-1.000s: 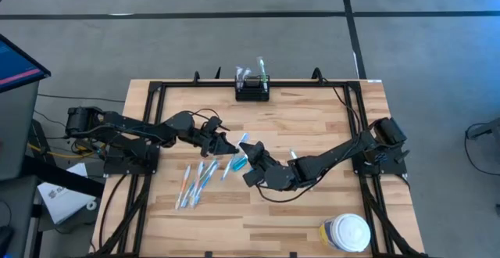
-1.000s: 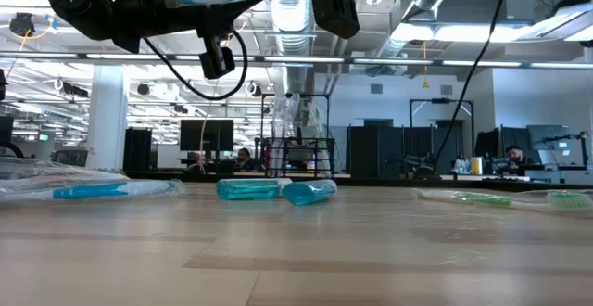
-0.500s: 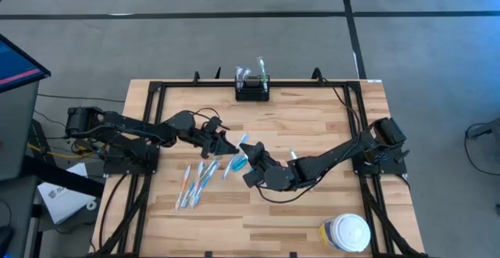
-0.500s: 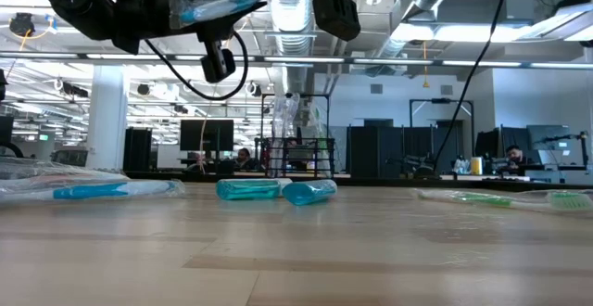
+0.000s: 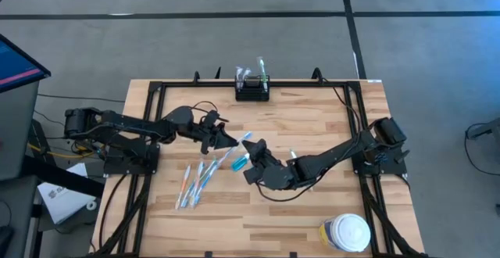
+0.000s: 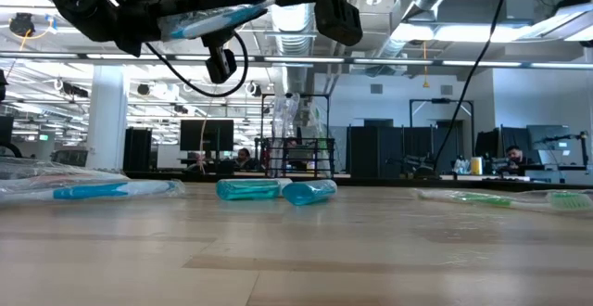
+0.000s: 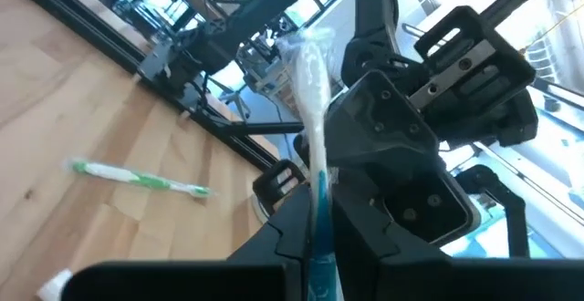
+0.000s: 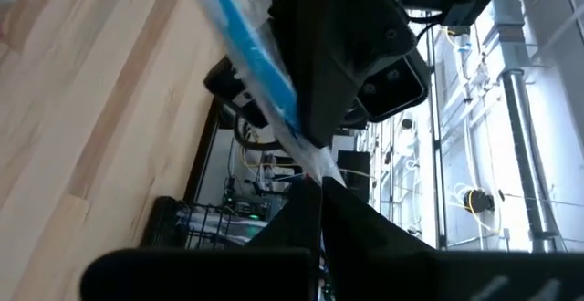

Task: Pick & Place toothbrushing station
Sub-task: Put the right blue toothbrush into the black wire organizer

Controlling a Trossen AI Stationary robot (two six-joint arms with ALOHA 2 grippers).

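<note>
Shifted and tilted since a second ago, the wrapped toothbrush [image 5: 236,146] hung between both closed end effectors, left [image 5: 221,139] and right [image 5: 251,155], above the table [image 5: 312,125] (a handover, likely); the toothbrushing station [image 5: 252,90] waited at the far edge.

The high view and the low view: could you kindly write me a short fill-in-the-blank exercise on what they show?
1. The blue toothbrush is held between the left gripper and the right gripper, ___ the table.
2. The jar stands on the ___ arm's side of the table.
3. The green toothbrush lies on the ___, untouched.

Missing words: above; right; table
</note>
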